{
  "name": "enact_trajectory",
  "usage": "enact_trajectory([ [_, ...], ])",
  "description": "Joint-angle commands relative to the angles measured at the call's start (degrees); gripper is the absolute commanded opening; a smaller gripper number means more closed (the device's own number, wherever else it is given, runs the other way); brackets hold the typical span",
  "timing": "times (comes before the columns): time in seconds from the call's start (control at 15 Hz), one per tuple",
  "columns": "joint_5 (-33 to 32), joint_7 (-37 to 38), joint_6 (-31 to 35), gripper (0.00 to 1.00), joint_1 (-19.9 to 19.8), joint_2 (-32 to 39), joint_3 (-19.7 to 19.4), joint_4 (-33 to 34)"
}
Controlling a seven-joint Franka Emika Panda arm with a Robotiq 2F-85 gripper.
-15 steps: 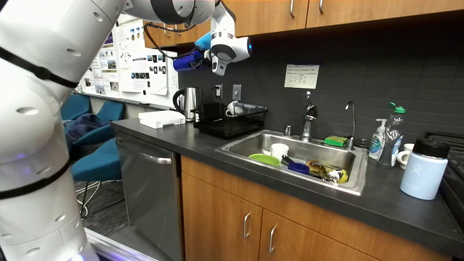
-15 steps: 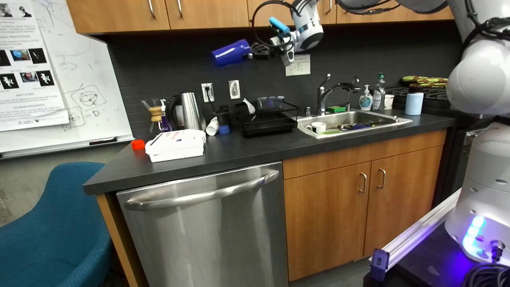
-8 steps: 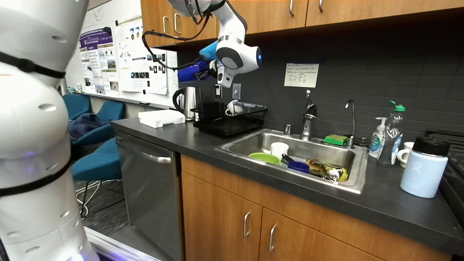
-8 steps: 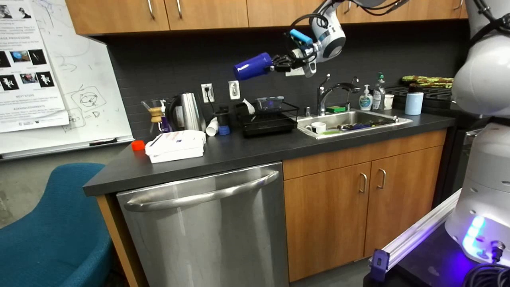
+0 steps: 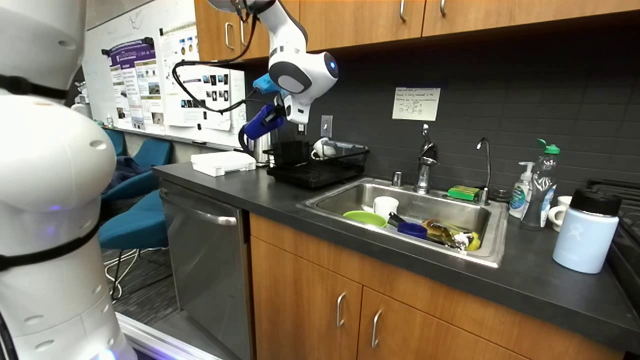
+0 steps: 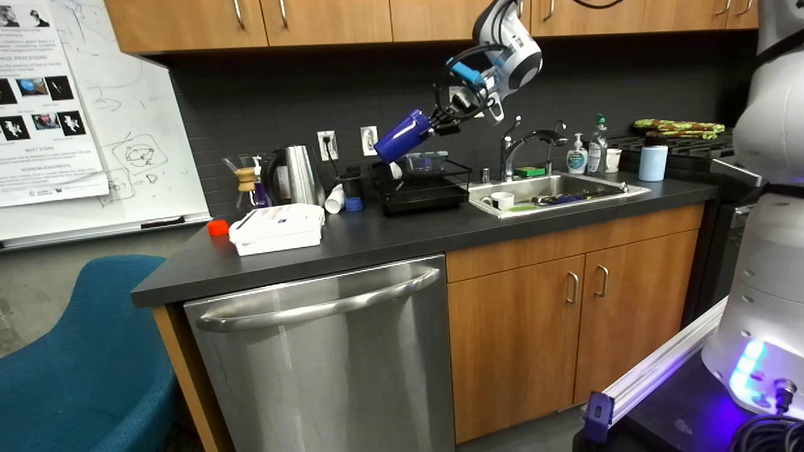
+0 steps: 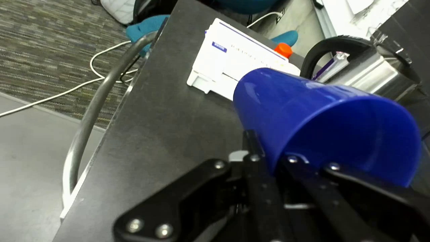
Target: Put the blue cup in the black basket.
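The blue cup [image 7: 278,97] is up in the air in my gripper [image 7: 271,158], held by its wall right at the rim. My jaws are pinched together on that wall, one finger along the outside and the other just inside the mouth, nothing but the cup's thickness between them. The cup is tilted: its mouth faces back toward my wrist, and its base slants down and away.

Lower down, on the dark counter [image 7: 174,134], stands the black basket [image 6: 421,202]. In an exterior view the cup's base end shows above the basket's left end; whether it hangs straight over it I cannot tell. The basket bears a white mug [image 5: 322,150] and a clear container [image 6: 427,164].

Beyond the cup, my wrist view takes in a steel kettle [image 7: 373,72], a white box [image 7: 231,53] partly hidden by the cup, and an orange cap [image 7: 284,49] next to the box.

Past the basket the sink [image 5: 457,212] holds a white cup [image 5: 385,206], a green bowl [image 5: 365,218] and a dark-blue round piece [image 5: 412,230]. Farther along stand a pump bottle [image 5: 521,195], a green-capped bottle [image 5: 540,190] and a light-blue flask [image 5: 585,242].
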Motion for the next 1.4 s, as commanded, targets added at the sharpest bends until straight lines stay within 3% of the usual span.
enact_trajectory([
  [0.0, -2.0, 3.7, 4.0, 0.02, 2.5, -2.2, -0.9, -2.9],
  [0.73, -0.2, 8.7, 4.3, 0.02, 1.0, 0.7, -3.6, -2.2],
  [1.33, 2.0, 15.6, 4.5, 0.02, 0.3, 5.7, -4.4, 2.5],
])
